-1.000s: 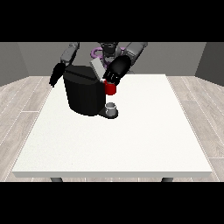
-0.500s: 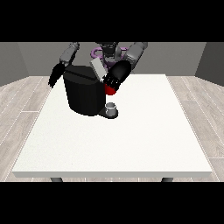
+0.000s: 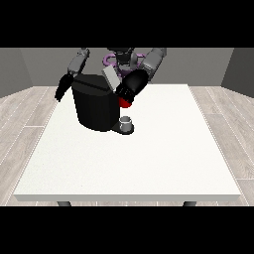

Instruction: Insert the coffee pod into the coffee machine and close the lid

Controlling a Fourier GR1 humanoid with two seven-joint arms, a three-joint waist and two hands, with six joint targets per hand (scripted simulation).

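One coffee machine (image 3: 96, 106), two robot hands, one table (image 3: 149, 158)

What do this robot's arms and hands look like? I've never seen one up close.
Both arms are rounded grey segments ending in black. The hand at the view's right is a bulky black shape on a grey forearm; the hand at the view's left is slim and black. No cables or markings show.
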